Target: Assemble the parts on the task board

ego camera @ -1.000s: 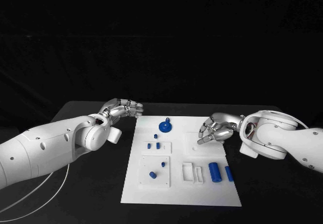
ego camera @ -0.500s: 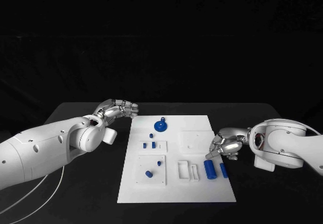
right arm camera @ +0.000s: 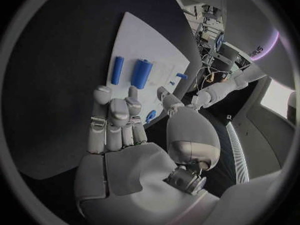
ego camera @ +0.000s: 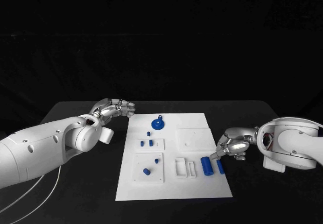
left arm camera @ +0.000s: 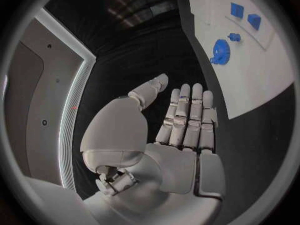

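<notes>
Parts lay on the task board [ego camera: 195, 186] mid-table: thick blue cylinder [ego camera: 207, 165] and thin blue bar [ego camera: 219, 167] at the board's 4 o'clock, blue gear [ego camera: 157, 123] at 12. Prob. light, rigid, smooth plastic; you'd pinch the cylinder across its round sides. Right hand [ego camera: 230, 147] hovered just beside the bar, fingers part-curled, holding nothing. Left hand [ego camera: 114, 109] sat off-board at 10 o'clock, empty, fingers apart.

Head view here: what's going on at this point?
Neither hand holds anything. The right hand hovers at the right edge of the white board, fingers pointing toward the two blue cylinders lying there. The left hand sits off the board's far left corner, open, near the blue gear. The small blue pieces are untouched.
</notes>
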Robot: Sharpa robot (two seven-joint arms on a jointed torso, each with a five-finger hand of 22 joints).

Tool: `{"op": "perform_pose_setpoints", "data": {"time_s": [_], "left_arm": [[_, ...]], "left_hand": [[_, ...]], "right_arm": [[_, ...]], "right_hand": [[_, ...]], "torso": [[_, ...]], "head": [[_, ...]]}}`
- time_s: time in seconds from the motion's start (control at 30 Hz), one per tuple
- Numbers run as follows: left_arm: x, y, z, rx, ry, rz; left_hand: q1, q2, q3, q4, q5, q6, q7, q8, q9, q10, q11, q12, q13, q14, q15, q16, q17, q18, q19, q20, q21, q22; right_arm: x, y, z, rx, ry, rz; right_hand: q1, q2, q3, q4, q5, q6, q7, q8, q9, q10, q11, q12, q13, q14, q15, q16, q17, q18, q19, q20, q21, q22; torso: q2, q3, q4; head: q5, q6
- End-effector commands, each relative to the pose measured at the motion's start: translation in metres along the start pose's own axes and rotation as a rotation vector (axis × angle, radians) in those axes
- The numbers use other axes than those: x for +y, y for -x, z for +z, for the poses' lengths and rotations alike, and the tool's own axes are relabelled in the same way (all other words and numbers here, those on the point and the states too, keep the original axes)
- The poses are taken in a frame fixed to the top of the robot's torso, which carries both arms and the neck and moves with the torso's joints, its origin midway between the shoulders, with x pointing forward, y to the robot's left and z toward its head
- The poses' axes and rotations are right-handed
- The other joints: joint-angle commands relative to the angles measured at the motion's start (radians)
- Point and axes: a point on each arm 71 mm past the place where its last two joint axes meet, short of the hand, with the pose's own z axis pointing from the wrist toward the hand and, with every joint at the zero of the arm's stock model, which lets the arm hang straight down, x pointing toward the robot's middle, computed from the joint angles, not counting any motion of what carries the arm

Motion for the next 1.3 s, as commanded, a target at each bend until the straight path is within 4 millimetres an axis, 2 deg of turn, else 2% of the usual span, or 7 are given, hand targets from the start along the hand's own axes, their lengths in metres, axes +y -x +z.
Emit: {"op": "perform_pose_setpoints", "data": {"time_s": [0.03, 0.3, 0.37, 0.4, 0.7, 0.83, 1.3], "left_arm": [[-0.001, -0.002, 0.000, 0.014, -0.007, -0.012], [-0.001, -0.002, -0.001, 0.015, -0.005, -0.012], [-0.001, -0.002, -0.001, 0.017, -0.005, -0.013], [-0.001, -0.003, -0.001, 0.017, -0.005, -0.014], [-0.001, -0.003, -0.002, 0.019, -0.005, -0.014], [-0.001, -0.003, -0.002, 0.021, -0.004, -0.015], [0.000, -0.003, -0.002, 0.022, -0.002, -0.016]], "left_hand": [[-0.007, 0.006, -0.006, 0.002, 0.005, -0.009, 0.000, 0.006, -0.002, -0.005, -0.001, -0.001, -0.001, 0.006, 0.002, -0.005, 0.002, 0.016, 0.002, 0.008, -0.006, 0.002], [-0.008, 0.005, -0.007, 0.003, 0.005, -0.009, 0.000, 0.006, -0.002, -0.005, 0.000, -0.001, -0.001, 0.006, 0.002, -0.005, 0.002, 0.016, 0.002, 0.008, -0.006, 0.002], [-0.009, 0.005, -0.007, 0.003, 0.005, -0.009, 0.000, 0.006, -0.002, -0.005, 0.000, -0.001, -0.001, 0.007, 0.002, -0.006, 0.002, 0.016, 0.002, 0.008, -0.006, 0.002], [-0.009, 0.005, -0.007, 0.003, 0.005, -0.009, 0.000, 0.006, -0.002, -0.005, 0.000, -0.001, -0.001, 0.007, 0.002, -0.006, 0.002, 0.016, 0.002, 0.008, -0.007, 0.002], [-0.011, 0.005, -0.008, 0.003, 0.004, -0.010, 0.000, 0.006, -0.002, -0.005, 0.000, -0.001, -0.002, 0.007, 0.002, -0.007, 0.003, 0.016, 0.003, 0.008, -0.007, 0.003], [-0.012, 0.005, -0.009, 0.003, 0.004, -0.010, 0.000, 0.006, -0.002, -0.005, 0.000, -0.001, -0.002, 0.006, 0.002, -0.007, 0.004, 0.016, 0.003, 0.008, -0.007, 0.003], [-0.014, 0.005, -0.009, 0.004, 0.004, -0.010, 0.000, 0.006, -0.002, -0.005, 0.000, -0.002, -0.003, 0.006, 0.002, -0.008, 0.005, 0.016, 0.002, 0.008, -0.008, 0.004]], "right_arm": [[-0.001, -0.003, -0.001, 0.054, -0.026, -0.041], [-0.007, -0.019, 0.005, 0.055, -0.064, -0.014], [-0.007, -0.020, 0.006, 0.046, -0.077, -0.001], [-0.009, -0.022, 0.007, 0.043, -0.091, 0.006], [-0.001, -0.034, 0.016, 0.045, -0.105, 0.025], [0.004, -0.036, 0.020, 0.047, -0.098, 0.029], [0.018, -0.043, 0.034, 0.051, -0.100, 0.035]], "right_hand": [[-0.017, 0.002, -0.012, -0.001, 0.006, 0.010, 0.003, 0.003, 0.002, 0.005, -0.005, 0.006, 0.001, 0.001, -0.006, 0.004, 0.004, 0.023, 0.004, -0.011, 0.008, 0.021], [-0.031, 0.001, -0.025, -0.004, 0.005, 0.009, 0.003, -0.002, 0.004, 0.004, -0.006, 0.003, 0.002, -0.001, -0.006, 0.004, 0.009, 0.023, 0.000, -0.014, 0.009, 0.020], [-0.030, -0.004, -0.027, -0.010, 0.005, -0.015, 0.007, -0.017, -0.001, 0.000, -0.002, 0.003, 0.005, -0.001, -0.003, 0.003, 0.010, 0.023, -0.001, -0.015, 0.009, 0.019], [-0.031, -0.004, -0.029, -0.012, 0.005, -0.032, 0.014, -0.029, -0.004, -0.002, 0.004, 0.006, 0.009, 0.000, 0.002, 0.003, 0.012, 0.023, -0.001, -0.016, 0.010, 0.019], [-0.033, -0.006, -0.029, -0.014, 0.011, -0.034, 0.018, -0.034, -0.004, -0.005, 0.009, 0.010, 0.015, 0.001, 0.007, 0.003, 0.014, 0.023, -0.001, -0.016, 0.012, 0.019], [-0.034, -0.007, -0.029, -0.015, 0.015, -0.034, 0.019, -0.035, -0.004, -0.005, 0.009, 0.010, 0.016, 0.001, 0.008, 0.003, 0.015, 0.023, -0.001, -0.016, 0.012, 0.018], [-0.037, -0.001, -0.028, -0.017, 0.031, -0.028, 0.019, -0.036, -0.003, -0.007, 0.010, 0.011, 0.020, 0.002, 0.008, 0.000, 0.017, 0.023, -0.003, -0.016, 0.013, 0.018]], "torso": [[0.001, -0.0003, 0.0017], [0.001, -0.0027, 0.0008], [0.001, -0.0038, 0.0015], [0.001, -0.0036, 0.0020], [0.002, -0.0035, 0.0018], [0.002, -0.0024, 0.0018], [0.002, -0.0033, 0.0023]], "head": [[-0.003, -0.001], [-0.004, -0.006], [-0.004, -0.008], [-0.002, -0.009], [0.001, -0.015], [0.002, -0.018], [0.005, -0.024]]}}
